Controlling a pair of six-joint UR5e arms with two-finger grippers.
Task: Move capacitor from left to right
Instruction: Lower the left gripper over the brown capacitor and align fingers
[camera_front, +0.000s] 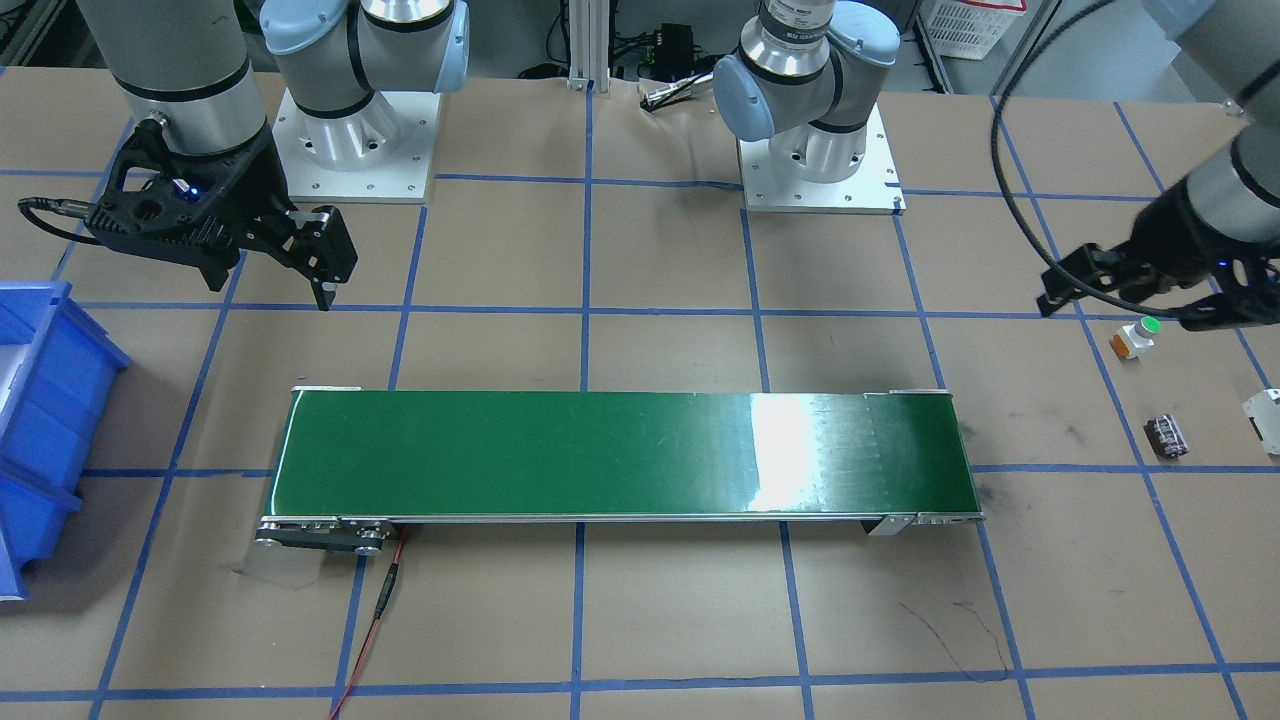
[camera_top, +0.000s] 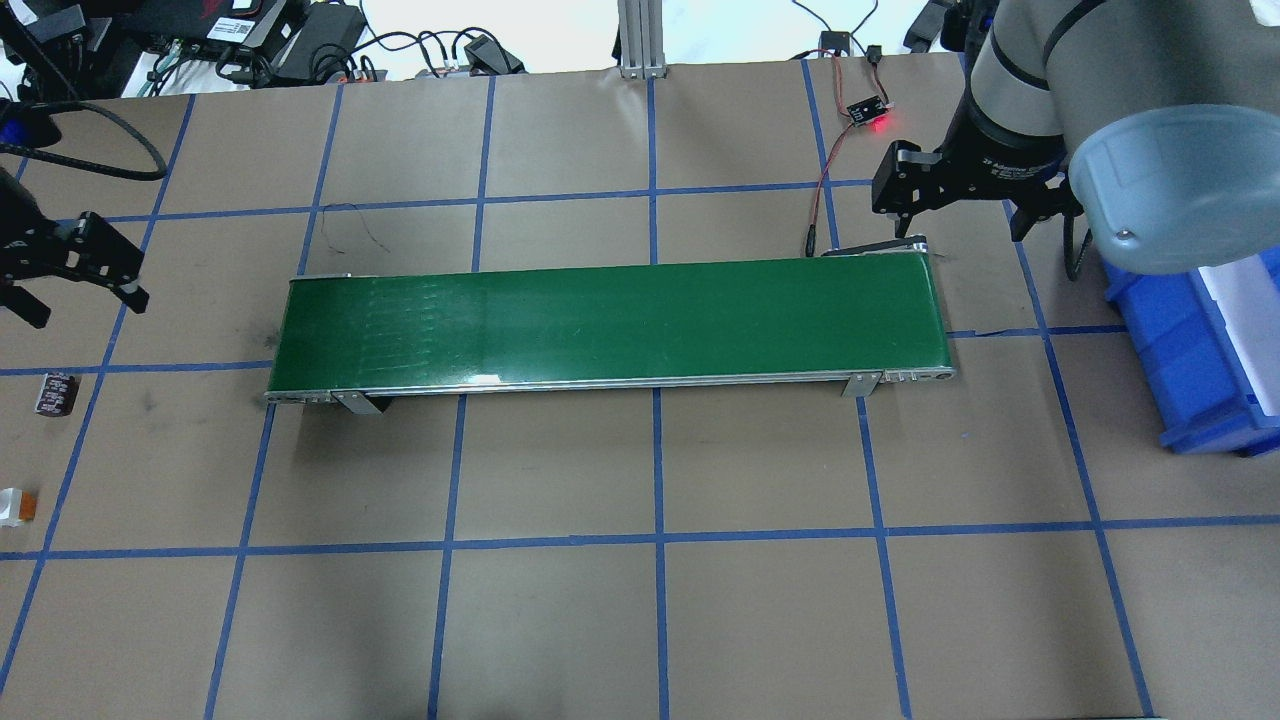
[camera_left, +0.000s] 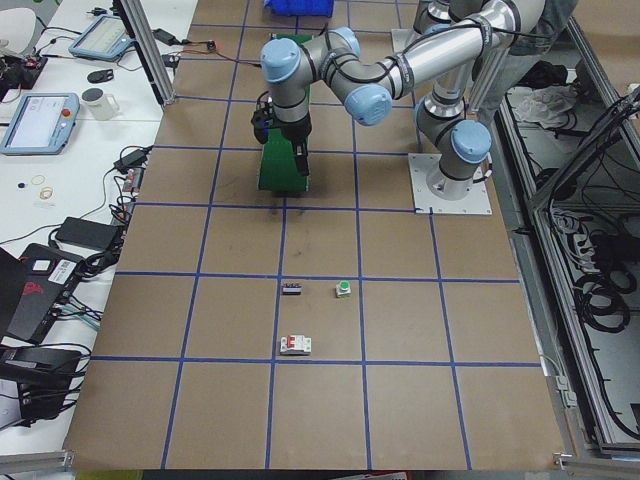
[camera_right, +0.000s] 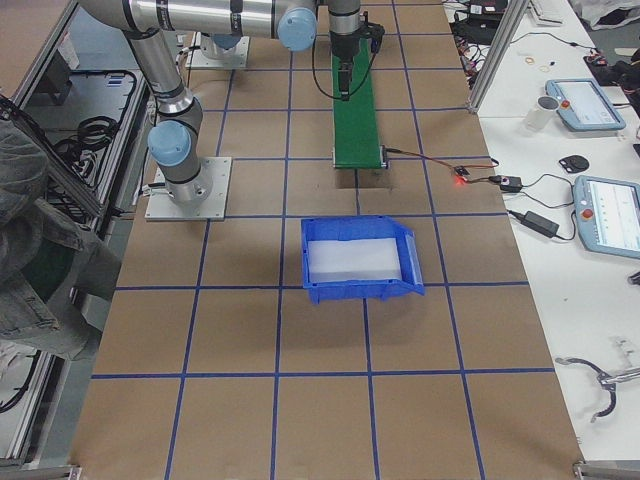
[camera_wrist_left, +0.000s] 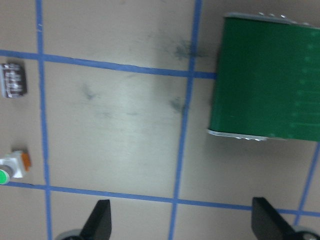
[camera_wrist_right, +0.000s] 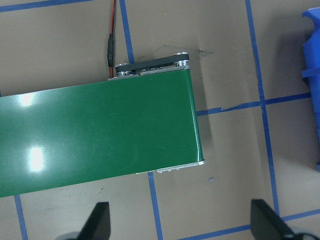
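Conveyor belt (camera_front: 620, 455) spans my front view. My left gripper (camera_wrist_left: 182, 222) and right gripper (camera_wrist_right: 180, 222) both hang with fingers spread wide. I see the capacitor (camera_wrist_left: 13, 80) lying on the table (camera_front: 640, 620), well apart from the left fingers (camera_wrist_left: 100, 220).

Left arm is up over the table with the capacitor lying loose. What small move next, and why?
Probably slide the left gripper sideways until the capacitor sits centred between its jaws. The jaws are open and empty, and in the left wrist view the capacitor lies on the table at the left edge, well off centre.
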